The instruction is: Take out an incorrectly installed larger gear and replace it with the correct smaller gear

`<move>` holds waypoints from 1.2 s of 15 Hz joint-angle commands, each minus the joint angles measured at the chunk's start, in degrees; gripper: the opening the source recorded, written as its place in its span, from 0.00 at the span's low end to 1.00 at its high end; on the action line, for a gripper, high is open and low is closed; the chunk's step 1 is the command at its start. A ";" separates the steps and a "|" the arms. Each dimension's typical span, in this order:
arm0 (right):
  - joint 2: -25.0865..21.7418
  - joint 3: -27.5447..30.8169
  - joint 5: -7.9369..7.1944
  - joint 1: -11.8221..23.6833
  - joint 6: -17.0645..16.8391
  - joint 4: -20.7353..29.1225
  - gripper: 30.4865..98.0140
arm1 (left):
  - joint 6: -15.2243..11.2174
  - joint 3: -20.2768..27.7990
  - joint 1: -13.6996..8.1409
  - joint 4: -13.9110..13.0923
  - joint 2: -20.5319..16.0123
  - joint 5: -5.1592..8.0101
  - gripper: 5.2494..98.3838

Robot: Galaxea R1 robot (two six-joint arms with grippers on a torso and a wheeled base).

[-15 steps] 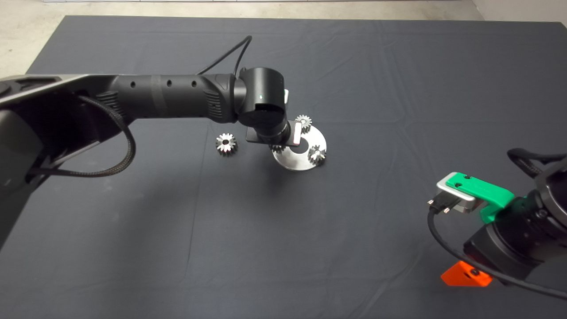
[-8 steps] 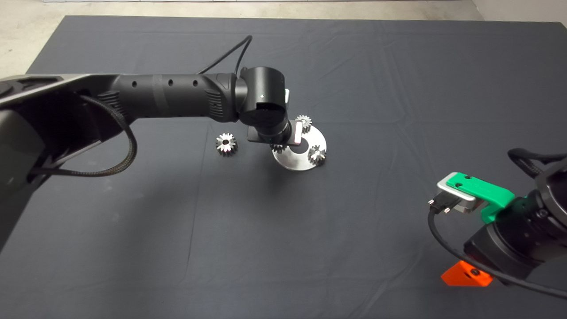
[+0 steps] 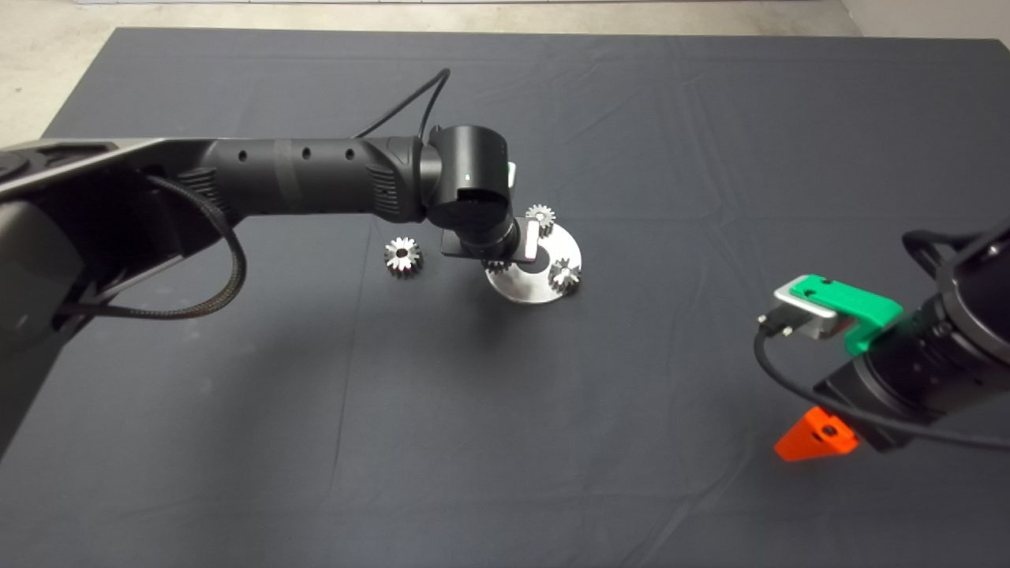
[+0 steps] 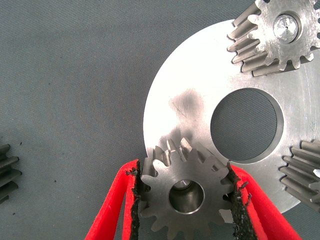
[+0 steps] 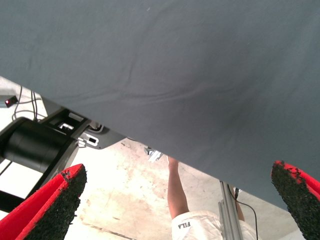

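The left gripper (image 4: pixel 186 200) is down at the round steel plate (image 3: pixel 535 276) in the middle of the dark tabletop (image 3: pixel 552 442), at the plate's edge nearest the loose gear. Its two red fingers (image 4: pixel 112 205) are closed most of the way, black pads pressed against opposite sides of a gear (image 4: pixel 186 192) that sits on the plate's rim, just beside the plate's large centre hole (image 4: pixel 244 125). This gripped gear has a bright flat face and a round bore; whether it is seated on a pin or lifted clear of the plate cannot be told, nor can I tell for certain which of the task's gears it is.

Two more gears stand on the plate: one (image 3: pixel 540 214) on the far rim from the gripped gear, one (image 3: pixel 565 275) on the rim toward the right arm.

The larger gear (image 3: pixel 403 256), with tall shadowed teeth and a dark centre hole, lies on the tabletop near the plate, apart from it, on the left arm's side.

The right gripper (image 5: pixel 177 200) hangs well away from the plate at the tabletop's edge, fingers spread wide and holding nothing. Beyond that edge its wrist view shows the floor and a person's leg (image 5: pixel 176 187).
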 commanded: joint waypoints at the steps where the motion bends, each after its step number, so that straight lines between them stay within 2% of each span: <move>1: -0.77 -2.89 -6.97 0.43 -3.36 1.94 0.99 | 0.22 0.34 -0.86 1.07 0.12 0.78 0.32; 10: -0.77 -2.89 -6.97 0.25 -3.36 1.85 0.99 | -0.57 1.77 -0.86 0.99 -0.23 0.51 0.33; 16: -0.60 -2.89 -6.97 0.08 -3.36 1.85 0.99 | -0.65 2.38 -0.86 0.81 -0.23 0.69 0.41; 17: -0.77 -2.89 -6.97 0.08 -3.36 1.85 0.99 | -0.65 2.93 -1.05 0.70 -0.23 1.02 0.41; 18: -0.77 -2.89 -6.97 0.08 -3.36 1.85 0.99 | -0.65 3.81 -1.39 0.46 0.01 3.46 0.43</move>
